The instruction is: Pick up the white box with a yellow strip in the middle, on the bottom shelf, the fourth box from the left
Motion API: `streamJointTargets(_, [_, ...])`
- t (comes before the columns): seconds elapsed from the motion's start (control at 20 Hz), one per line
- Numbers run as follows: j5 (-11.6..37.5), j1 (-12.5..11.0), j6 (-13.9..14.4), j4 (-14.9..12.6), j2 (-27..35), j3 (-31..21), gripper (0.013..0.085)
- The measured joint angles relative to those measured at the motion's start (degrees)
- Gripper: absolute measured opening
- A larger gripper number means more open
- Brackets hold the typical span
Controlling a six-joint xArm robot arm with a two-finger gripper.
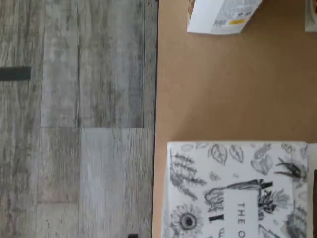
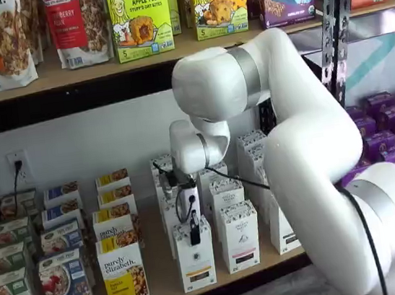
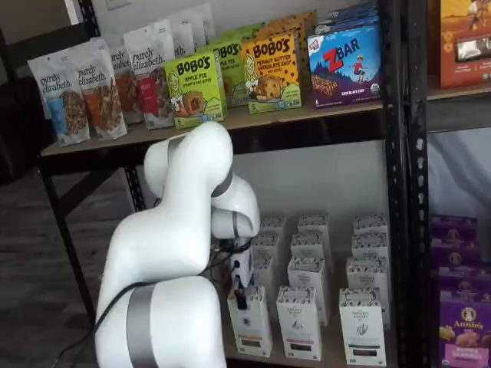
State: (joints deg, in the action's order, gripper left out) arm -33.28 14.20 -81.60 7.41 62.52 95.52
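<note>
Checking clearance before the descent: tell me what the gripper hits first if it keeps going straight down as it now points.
Most likely the top of the white box right below the gripper; depth is unclear.

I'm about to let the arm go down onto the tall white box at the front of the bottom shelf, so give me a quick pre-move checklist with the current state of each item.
1. Gripper over the white box, in both shelf views: ok.
2. Fingers open: cannot tell; they show as one dark shape, no gap visible.
3. Nothing held yet: ok; the box stands on the bottom shelf.
4. Box upright: ok.
5. Room beside it: ok on the purely elizabeth box side; the neighbouring white carton stands close.
6. Cable clear of the boxes: cannot tell.
</note>
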Motion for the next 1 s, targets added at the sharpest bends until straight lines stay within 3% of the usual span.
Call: streamJointTargets(1.0, [1.44,-0.48,1.14,-2.03,2.99,1.35,0.0850])
